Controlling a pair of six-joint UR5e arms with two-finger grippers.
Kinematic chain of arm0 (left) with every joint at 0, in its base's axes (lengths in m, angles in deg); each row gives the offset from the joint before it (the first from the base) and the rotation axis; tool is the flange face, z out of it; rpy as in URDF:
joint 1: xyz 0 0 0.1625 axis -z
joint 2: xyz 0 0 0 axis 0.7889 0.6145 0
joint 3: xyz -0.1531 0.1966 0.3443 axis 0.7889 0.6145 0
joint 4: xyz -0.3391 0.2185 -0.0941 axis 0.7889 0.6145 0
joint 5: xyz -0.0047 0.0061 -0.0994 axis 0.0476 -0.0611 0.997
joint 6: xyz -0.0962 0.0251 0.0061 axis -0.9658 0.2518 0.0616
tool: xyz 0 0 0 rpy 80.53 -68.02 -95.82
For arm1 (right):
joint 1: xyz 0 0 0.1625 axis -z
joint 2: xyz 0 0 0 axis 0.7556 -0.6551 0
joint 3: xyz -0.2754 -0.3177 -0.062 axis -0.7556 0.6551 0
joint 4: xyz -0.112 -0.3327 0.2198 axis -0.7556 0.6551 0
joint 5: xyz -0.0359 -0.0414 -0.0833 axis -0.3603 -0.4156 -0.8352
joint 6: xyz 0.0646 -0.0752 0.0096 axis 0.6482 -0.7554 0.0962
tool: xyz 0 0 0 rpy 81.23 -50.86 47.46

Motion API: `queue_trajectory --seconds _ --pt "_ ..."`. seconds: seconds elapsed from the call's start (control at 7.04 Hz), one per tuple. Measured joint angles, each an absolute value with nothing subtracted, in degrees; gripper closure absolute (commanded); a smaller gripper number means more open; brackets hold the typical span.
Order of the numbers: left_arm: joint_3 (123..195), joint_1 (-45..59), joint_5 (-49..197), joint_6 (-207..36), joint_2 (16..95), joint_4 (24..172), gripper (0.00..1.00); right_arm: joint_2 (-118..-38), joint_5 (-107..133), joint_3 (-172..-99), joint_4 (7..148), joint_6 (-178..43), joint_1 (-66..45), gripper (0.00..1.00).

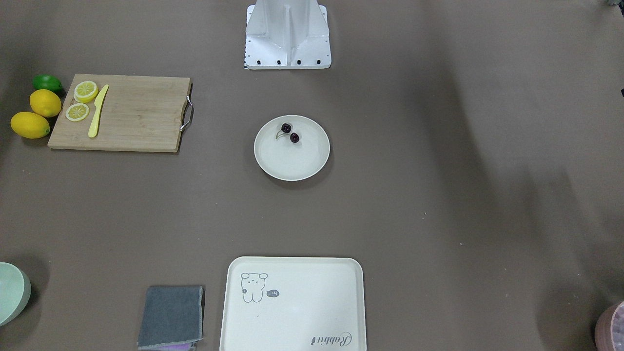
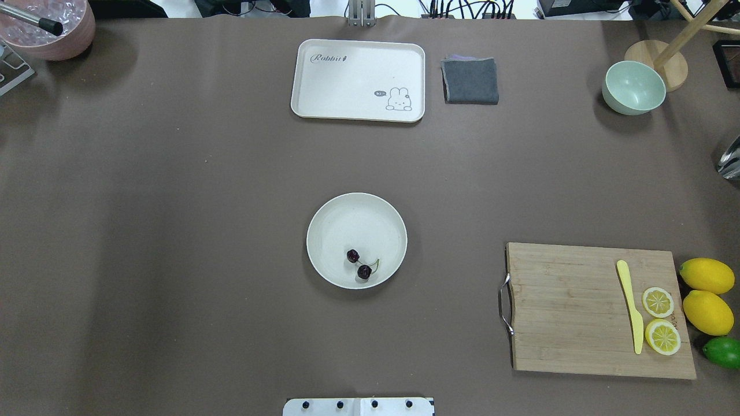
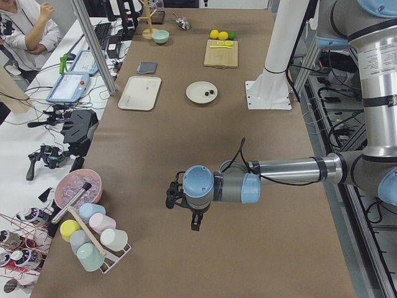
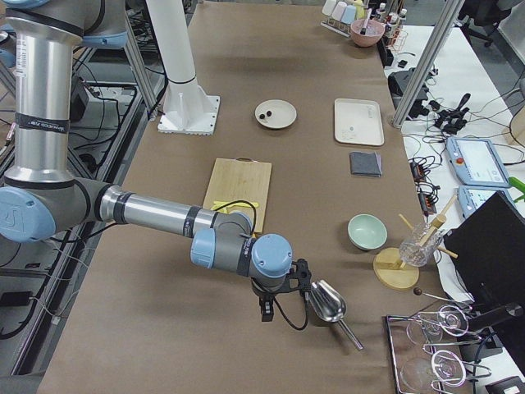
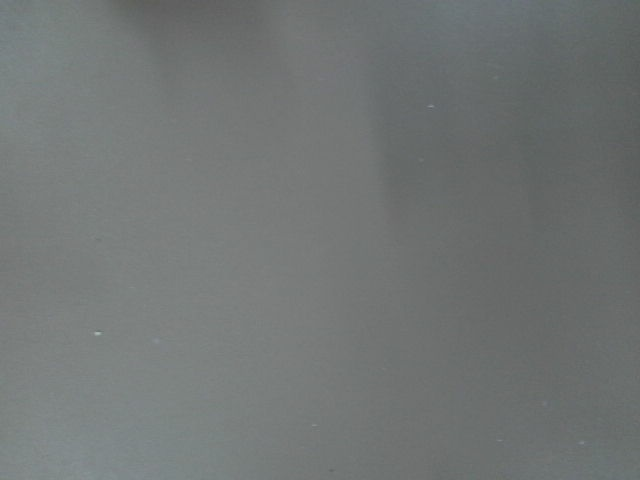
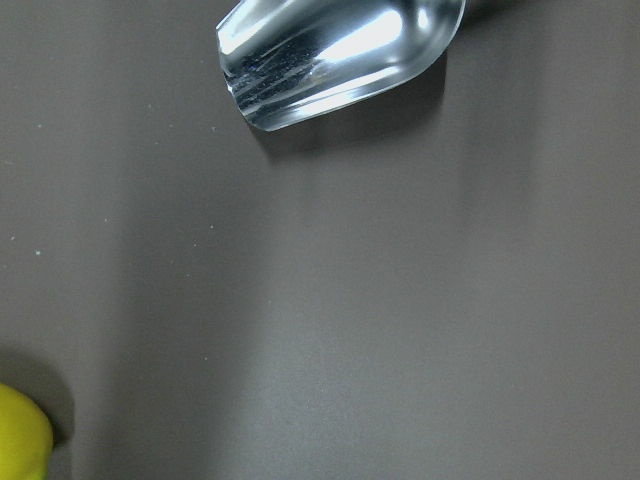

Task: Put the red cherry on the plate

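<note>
Left hand (image 3: 194,222) and right hand (image 4: 267,312) hang at opposite desk (image 2: 173,231) ends. I cannot tell if either is open. Both are well apart from the red cherries (image 2: 358,264), which lie on the plate (image 2: 347,214).

Overhead and front-facing cameras look steeply down on the plate (image 2: 356,216) from opposite sides, while both end cameras see it from afar.

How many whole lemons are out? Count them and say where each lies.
2. The farther lemon lies beside the cutting board, off its end opposite the handle; the nearer lemon lies next to it, between it and the lime. None seems hidden.
</note>
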State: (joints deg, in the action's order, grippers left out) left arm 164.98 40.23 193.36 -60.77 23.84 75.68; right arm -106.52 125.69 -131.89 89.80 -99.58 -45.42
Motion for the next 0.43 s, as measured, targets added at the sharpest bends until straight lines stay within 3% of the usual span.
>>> queue_trajectory --seconds 0.43 --pt "163.2 43.4 192.9 -57.6 27.7 70.4 0.03 -106.5 125.6 -131.9 89.7 -99.2 -45.5 0.0"
